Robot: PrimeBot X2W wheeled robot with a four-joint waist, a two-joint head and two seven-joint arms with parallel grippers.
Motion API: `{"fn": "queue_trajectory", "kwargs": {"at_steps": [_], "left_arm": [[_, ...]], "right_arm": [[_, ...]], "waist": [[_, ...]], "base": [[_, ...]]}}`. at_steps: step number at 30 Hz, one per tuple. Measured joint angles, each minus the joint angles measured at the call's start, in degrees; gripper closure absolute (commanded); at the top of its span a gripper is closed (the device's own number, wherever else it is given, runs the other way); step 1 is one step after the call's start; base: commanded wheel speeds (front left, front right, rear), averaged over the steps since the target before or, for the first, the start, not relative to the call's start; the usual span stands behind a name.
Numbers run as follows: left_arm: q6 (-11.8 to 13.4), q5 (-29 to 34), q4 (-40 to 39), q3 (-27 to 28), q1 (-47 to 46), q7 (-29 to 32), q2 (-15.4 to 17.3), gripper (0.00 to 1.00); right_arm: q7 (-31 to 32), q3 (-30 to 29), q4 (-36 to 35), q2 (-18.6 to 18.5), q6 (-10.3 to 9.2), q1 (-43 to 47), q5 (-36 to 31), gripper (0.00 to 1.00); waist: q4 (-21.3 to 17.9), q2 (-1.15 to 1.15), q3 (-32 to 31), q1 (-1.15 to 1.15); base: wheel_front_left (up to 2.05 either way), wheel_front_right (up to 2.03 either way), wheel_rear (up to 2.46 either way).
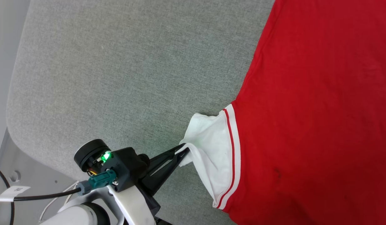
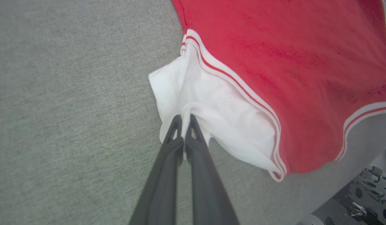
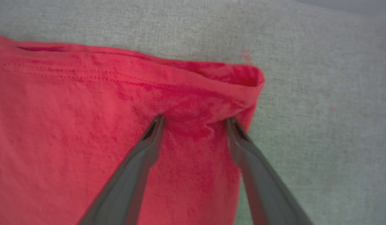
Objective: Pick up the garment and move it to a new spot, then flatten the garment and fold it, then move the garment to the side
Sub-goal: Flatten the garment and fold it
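The garment (image 1: 314, 103) is a red jersey lying plain red side up on the grey padded table, covering the right of the head view. Its white sleeve (image 1: 211, 150) with red-white striped trim sticks out to the left. My left gripper (image 1: 182, 153) is shut on the sleeve's edge, seen up close in the left wrist view as the left gripper (image 2: 184, 120) pinching white cloth (image 2: 211, 115). My right gripper (image 3: 194, 120) stands open, both fingertips pressing down on the red cloth (image 3: 71, 125) near a hemmed corner (image 3: 246, 78).
Bare grey table surface (image 1: 117, 78) stretches to the left of the jersey. The table's rounded edge (image 1: 11, 125) and a black cable (image 1: 39, 197) lie at the lower left. Metal parts (image 2: 371, 187) show past the table edge in the left wrist view.
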Motion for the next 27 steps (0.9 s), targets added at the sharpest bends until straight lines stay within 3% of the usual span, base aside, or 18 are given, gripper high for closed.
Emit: {"fn": "queue_trajectory", "kwargs": {"at_steps": [3, 4, 5, 17, 27], "left_arm": [[-0.07, 0.10, 0.30, -0.07, -0.21, -0.43, -0.37, 1.00], [-0.14, 0.12, 0.44, -0.10, -0.37, -0.57, -0.59, 1.00], [-0.23, 0.15, 0.59, -0.15, -0.44, -0.60, -0.68, 1.00], [0.37, 0.25, 2.60, 0.14, -0.57, -1.07, -0.37, 1.00], [2.40, -1.66, 4.34, 0.40, 1.55, -0.56, 0.03, 1.00]], "right_arm": [[0.34, -0.36, -0.19, 0.09, -0.01, -0.36, -0.22, 0.00], [0.56, -0.55, -0.26, 0.11, 0.00, -0.45, -0.19, 0.56], [0.60, -0.70, -0.43, 0.12, 0.00, -0.42, -0.13, 1.00], [0.12, -0.18, -0.89, 0.47, 0.00, 4.36, 1.86, 1.00], [-3.97, 0.05, -2.47, 2.64, 0.00, 19.19, 8.09, 1.00]], "waist": [[0.61, 0.00, 1.13, 0.00], [0.76, 0.00, 1.35, -0.01], [0.86, 0.00, 1.51, -0.01], [-1.68, 0.00, -0.96, -0.01], [-6.78, 0.00, -9.11, -0.01]], "base": [[0.00, 0.00, 0.00], [0.00, 0.00, 0.00], [0.00, 0.00, 0.00], [0.00, 0.00, 0.00], [0.00, 0.00, 0.00]]}}
